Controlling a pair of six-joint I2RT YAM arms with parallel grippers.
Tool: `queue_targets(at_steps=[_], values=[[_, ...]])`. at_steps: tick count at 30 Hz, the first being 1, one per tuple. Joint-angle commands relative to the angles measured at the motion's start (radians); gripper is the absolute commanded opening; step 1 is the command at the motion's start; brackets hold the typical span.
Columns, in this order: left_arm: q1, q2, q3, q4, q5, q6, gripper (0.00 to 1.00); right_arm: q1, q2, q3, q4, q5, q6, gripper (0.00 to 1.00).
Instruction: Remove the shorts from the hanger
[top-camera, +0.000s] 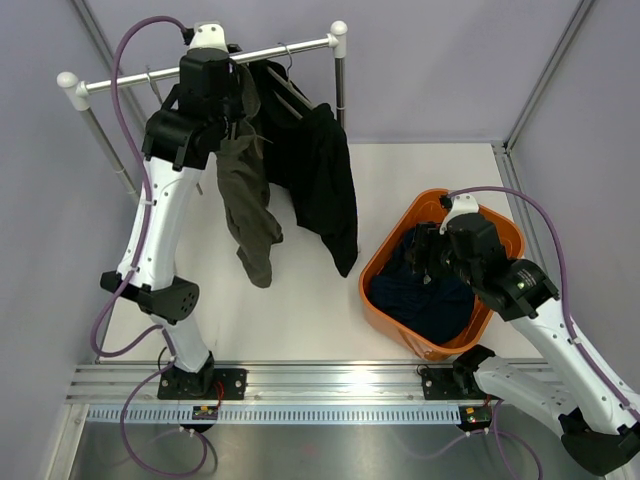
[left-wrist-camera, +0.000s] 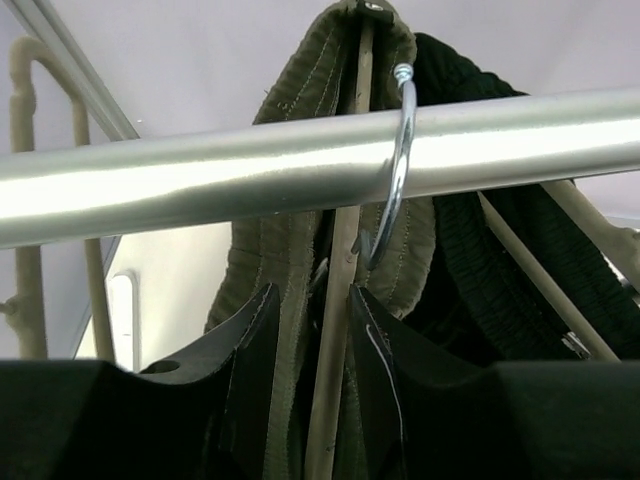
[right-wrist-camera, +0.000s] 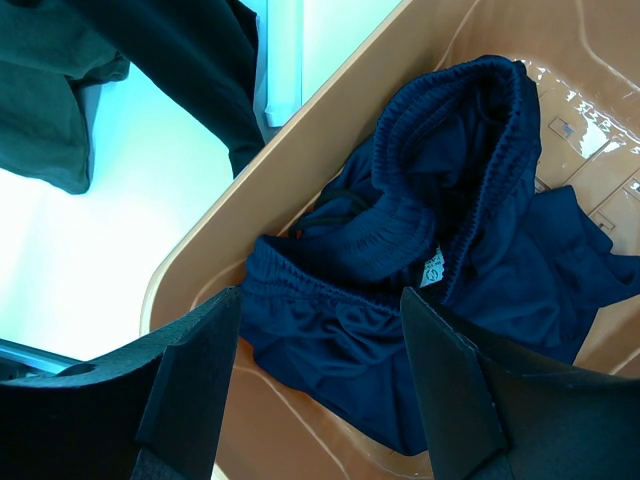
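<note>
Olive-grey shorts (top-camera: 245, 200) and black shorts (top-camera: 320, 180) hang from hangers on the metal rail (top-camera: 280, 50). My left gripper (top-camera: 235, 120) is up at the rail. In the left wrist view its jaws (left-wrist-camera: 312, 320) stand part open around the olive waistband (left-wrist-camera: 290, 260) and the wooden hanger bar (left-wrist-camera: 340, 260), just under the steel hook (left-wrist-camera: 400, 150). The black shorts (left-wrist-camera: 470, 260) hang right behind. Navy shorts (top-camera: 430, 290) lie crumpled in the orange basket (top-camera: 385, 265). My right gripper (top-camera: 425, 255) hovers open over the navy shorts (right-wrist-camera: 450, 230), holding nothing (right-wrist-camera: 320, 300).
The rack's upright posts (top-camera: 340, 80) stand at the back, the left one (top-camera: 105, 150) beside my left arm. Grey walls close the table on three sides. The basket's rim (right-wrist-camera: 300, 150) runs around the navy shorts. The arm bases sit on the near rail.
</note>
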Motion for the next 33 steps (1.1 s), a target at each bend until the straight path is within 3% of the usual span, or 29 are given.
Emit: queue_targets(at_steps=[1, 14, 18, 19, 33], values=[[0.019, 0.051, 0.026, -0.087, 0.094, 0.032, 0.37, -0.002, 0.006, 0.009, 0.02, -0.023, -0.013, 0.73], [0.025, 0.103, 0.002, -0.133, 0.146, 0.07, 0.38, -0.003, 0.01, -0.008, 0.026, -0.031, -0.006, 0.73], [0.026, 0.108, 0.002, -0.165, 0.123, 0.076, 0.17, -0.003, 0.015, -0.009, 0.031, -0.038, -0.004, 0.73], [0.026, 0.106, 0.002, -0.168, 0.116, 0.075, 0.02, -0.002, 0.017, -0.009, 0.031, -0.04, -0.004, 0.73], [0.025, -0.111, -0.024, 0.002, 0.112, 0.104, 0.0, -0.002, 0.012, 0.0, 0.04, -0.043, -0.007, 0.72]])
